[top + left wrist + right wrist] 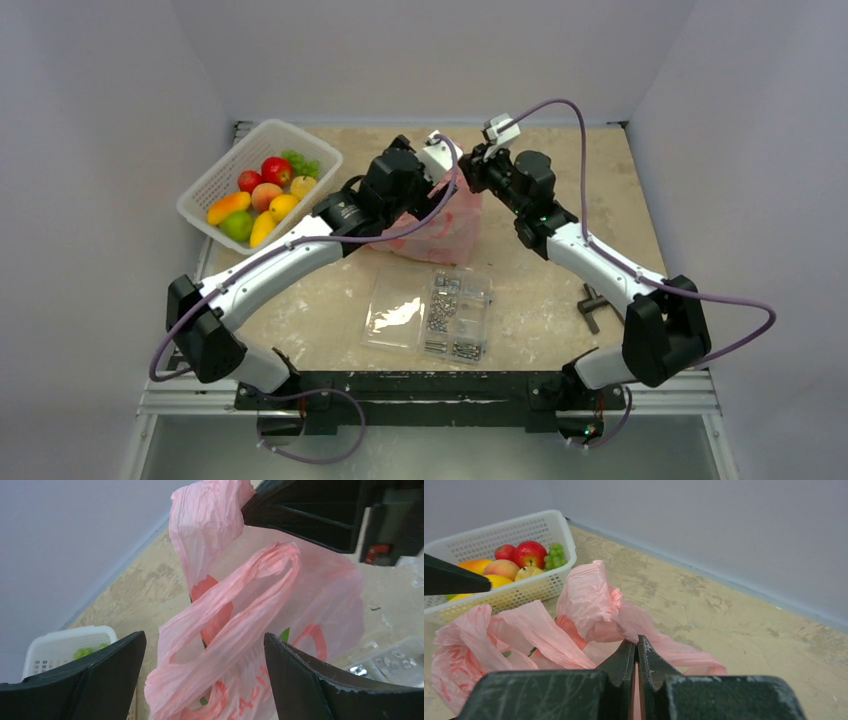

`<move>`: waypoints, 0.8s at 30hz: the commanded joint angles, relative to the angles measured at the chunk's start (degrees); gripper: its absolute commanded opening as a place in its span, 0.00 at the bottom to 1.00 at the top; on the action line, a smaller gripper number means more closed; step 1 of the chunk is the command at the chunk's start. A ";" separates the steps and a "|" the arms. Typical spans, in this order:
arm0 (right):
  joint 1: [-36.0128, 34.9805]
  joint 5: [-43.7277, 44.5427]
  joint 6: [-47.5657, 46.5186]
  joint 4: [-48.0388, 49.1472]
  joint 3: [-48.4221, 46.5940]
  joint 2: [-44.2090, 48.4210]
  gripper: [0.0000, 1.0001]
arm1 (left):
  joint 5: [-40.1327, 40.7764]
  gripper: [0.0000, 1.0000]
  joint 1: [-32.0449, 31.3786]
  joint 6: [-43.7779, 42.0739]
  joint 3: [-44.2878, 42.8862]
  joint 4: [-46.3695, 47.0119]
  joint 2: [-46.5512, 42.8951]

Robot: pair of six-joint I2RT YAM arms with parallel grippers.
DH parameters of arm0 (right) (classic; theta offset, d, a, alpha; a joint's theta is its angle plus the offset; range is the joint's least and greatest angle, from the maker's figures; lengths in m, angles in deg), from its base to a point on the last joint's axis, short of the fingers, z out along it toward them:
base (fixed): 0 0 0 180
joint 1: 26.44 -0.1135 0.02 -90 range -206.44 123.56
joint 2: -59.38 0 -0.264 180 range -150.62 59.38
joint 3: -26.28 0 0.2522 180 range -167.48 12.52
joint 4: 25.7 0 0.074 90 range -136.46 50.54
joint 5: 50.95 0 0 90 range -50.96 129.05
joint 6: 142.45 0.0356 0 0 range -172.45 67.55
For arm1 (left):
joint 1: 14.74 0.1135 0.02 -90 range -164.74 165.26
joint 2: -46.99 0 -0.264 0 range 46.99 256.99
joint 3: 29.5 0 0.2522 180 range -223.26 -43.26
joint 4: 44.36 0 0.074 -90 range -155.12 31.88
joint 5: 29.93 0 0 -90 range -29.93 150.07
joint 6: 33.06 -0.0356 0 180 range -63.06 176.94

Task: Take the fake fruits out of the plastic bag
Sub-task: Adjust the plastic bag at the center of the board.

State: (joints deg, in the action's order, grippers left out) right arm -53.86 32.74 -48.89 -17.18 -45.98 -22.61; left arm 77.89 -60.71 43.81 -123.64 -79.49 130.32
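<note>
Open-jawed, the left gripper (205, 637) hangs over the middle of the table (620, 200), its two black fingers (100, 675) spread on either side of a loop handle of the pink plastic bag (440, 230) without pressing it. Off to its left stands a white basket (222, 170) holding fake fruits (262, 195) (red apples, a peach, green grapes, yellow and orange pieces). The bag sits crumpled on the table between the two arms; small green patches show through its film, though what they are I cannot tell. On the right, the right gripper (637, 642) is clamped on the bag's other handle, pink film pinched between its closed fingers. Nearer the arm bases lies a clear case of screws (455, 315).
</note>
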 commanded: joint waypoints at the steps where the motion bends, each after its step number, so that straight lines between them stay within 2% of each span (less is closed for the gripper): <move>1: 0.13 -2.77 2.05 4.42 0.63 3.51 0.00 | 10.46 0.86 -0.83 -1.58 -2.76 6.00 4.45; 4: 0.14 -4.09 2.74 4.28 0.14 3.73 0.00 | 10.03 0.82 -1.70 -0.08 -4.85 5.63 6.87; 7: 0.12 -4.91 3.02 3.83 -0.42 3.56 0.00 | 9.64 0.83 -2.99 0.42 -6.08 5.15 8.41; 12: -0.06 -5.44 3.13 3.08 -0.72 4.83 0.00 | 14.78 0.85 -3.67 3.40 -5.16 4.91 8.60; 13: -0.15 -5.58 3.06 2.64 -1.00 4.97 0.00 | 15.64 0.81 -3.68 3.66 -4.78 4.93 8.33; 14: -0.25 -5.83 3.02 2.38 -1.20 5.07 0.00 | 17.50 0.69 -3.67 4.03 -4.68 5.05 8.26; 16: -0.43 -5.70 3.12 2.28 -1.36 4.89 0.00 | 21.59 0.36 -3.68 5.10 -5.09 4.87 7.73; 18: -0.44 -5.02 4.09 3.17 -0.69 4.40 0.00 | 22.56 0.09 -3.52 6.95 -4.60 5.48 5.79; 19: -0.40 -4.66 4.59 3.49 -0.50 4.17 0.00 | 21.13 0.00 -2.89 8.69 -3.96 5.84 4.40; 24: -0.28 -3.08 6.63 4.36 0.28 5.19 0.00 | 8.33 0.00 2.21 21.56 -0.08 3.97 -3.00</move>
State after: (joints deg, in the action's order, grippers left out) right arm -53.92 28.81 -44.85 -15.82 -45.33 -19.31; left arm 92.69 -62.55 53.60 -125.60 -76.69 136.05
